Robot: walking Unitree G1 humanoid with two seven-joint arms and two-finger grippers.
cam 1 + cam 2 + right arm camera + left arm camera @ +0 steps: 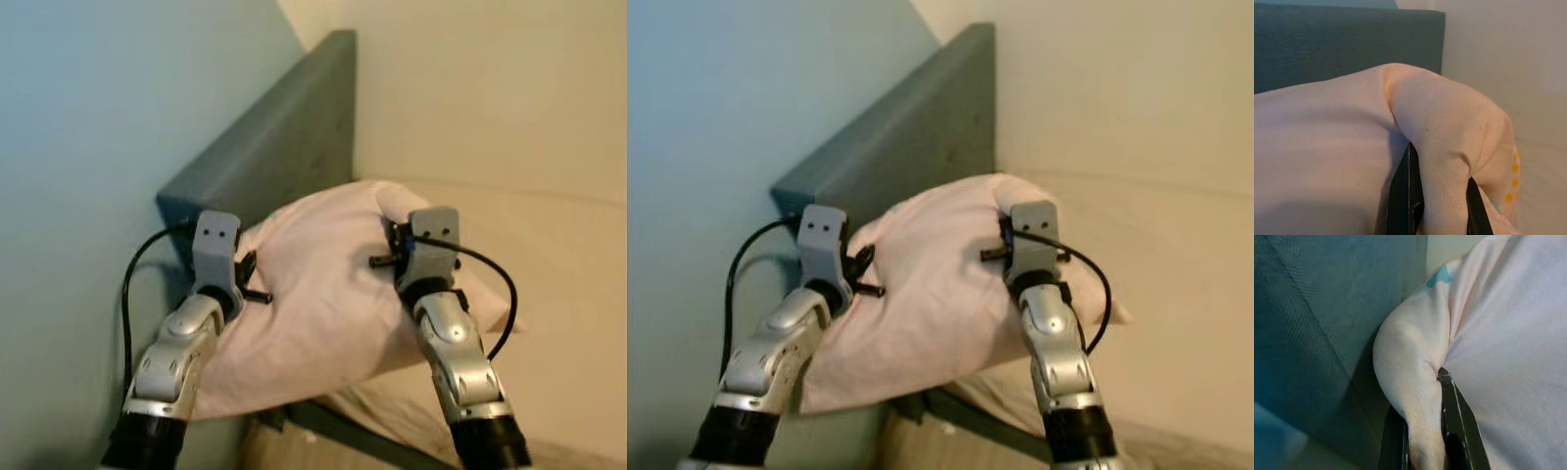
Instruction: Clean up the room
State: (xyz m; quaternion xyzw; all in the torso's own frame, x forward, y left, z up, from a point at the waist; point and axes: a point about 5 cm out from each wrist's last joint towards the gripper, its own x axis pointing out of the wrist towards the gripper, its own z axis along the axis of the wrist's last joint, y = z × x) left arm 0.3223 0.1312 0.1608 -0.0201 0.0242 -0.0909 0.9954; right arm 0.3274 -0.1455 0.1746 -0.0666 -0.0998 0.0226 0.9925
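A pale pink pillow [328,294] hangs lifted between both arms, in front of the grey-blue headboard [284,147]. My left gripper [257,284] is shut on a pinched fold at the pillow's left edge; in the left wrist view the cloth [1420,426] bulges between the black fingers [1457,426]. My right gripper [392,257] is shut on the pillow's upper right corner, and the fold of pillow [1444,161] rises between its fingers [1403,196]. Small orange dots [1511,181] mark the fabric near that corner.
The headboard runs along the blue-grey wall [88,147] on the left and meets a cream wall [490,88] in the corner. Below and to the right lies the beige bed [568,294]. A dark bed frame edge [362,436] shows under the pillow.
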